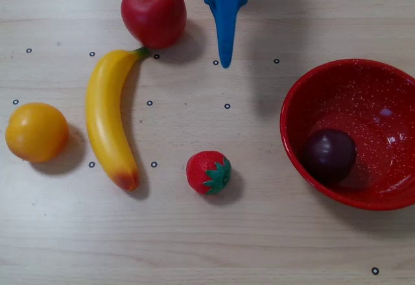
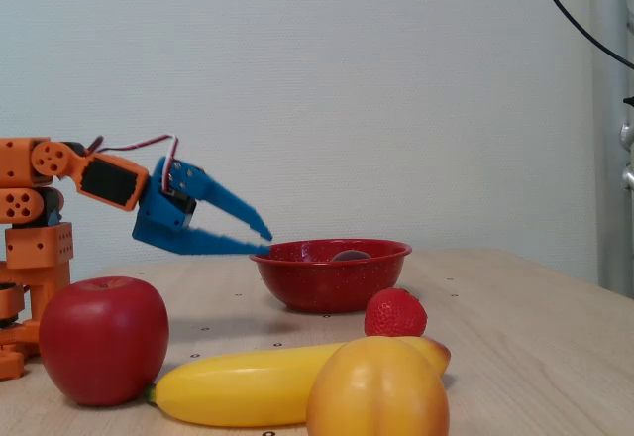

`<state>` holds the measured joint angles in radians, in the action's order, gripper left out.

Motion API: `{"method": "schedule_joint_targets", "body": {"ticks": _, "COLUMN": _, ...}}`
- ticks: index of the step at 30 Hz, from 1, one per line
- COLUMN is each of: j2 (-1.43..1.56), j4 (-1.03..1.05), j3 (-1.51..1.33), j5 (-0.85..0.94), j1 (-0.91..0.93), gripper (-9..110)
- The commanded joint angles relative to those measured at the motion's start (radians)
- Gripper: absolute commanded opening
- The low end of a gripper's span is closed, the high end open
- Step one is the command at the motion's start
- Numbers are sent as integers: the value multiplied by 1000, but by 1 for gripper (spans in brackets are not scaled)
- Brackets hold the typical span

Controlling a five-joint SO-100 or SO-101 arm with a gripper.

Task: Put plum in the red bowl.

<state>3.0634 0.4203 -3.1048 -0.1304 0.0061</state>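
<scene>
Your plum [image 1: 330, 155] already sits inside the red bowl [image 1: 301, 97]. Draw the hand [image 2: 265, 242], open and empty, straight back, clear of the rim.

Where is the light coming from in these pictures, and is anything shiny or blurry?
Overhead view: shadows fall to the right and slightly below each fruit, so the light seems to come from the upper left; small white glints sit inside the red bowl beside the plum. Fixed view: the close orange and apple look slightly soft, while the hand looks sharper.
</scene>
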Motion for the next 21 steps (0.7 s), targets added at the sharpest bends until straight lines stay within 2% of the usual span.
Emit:
{"method": "schedule_joint_targets", "body": {"ticks": 1, "j2": 34, "j4": 83, "j3": -14, "j5": 37, "j1": -20, "gripper": 0}}
{"method": "schedule_joint_targets", "body": {"ticks": 7, "j2": 94, "j4": 229, "j3": -14, "j5": 57, "j1": -17, "gripper": 0}}
{"method": "schedule_joint_targets", "body": {"ticks": 12, "j2": 167, "j4": 442, "j3": -15, "j5": 74, "j1": -32, "gripper": 0}}
{"method": "schedule_joint_targets", "body": {"ticks": 21, "j2": 167, "j4": 460, "j3": -15, "j5": 89, "j1": -35, "gripper": 0}}
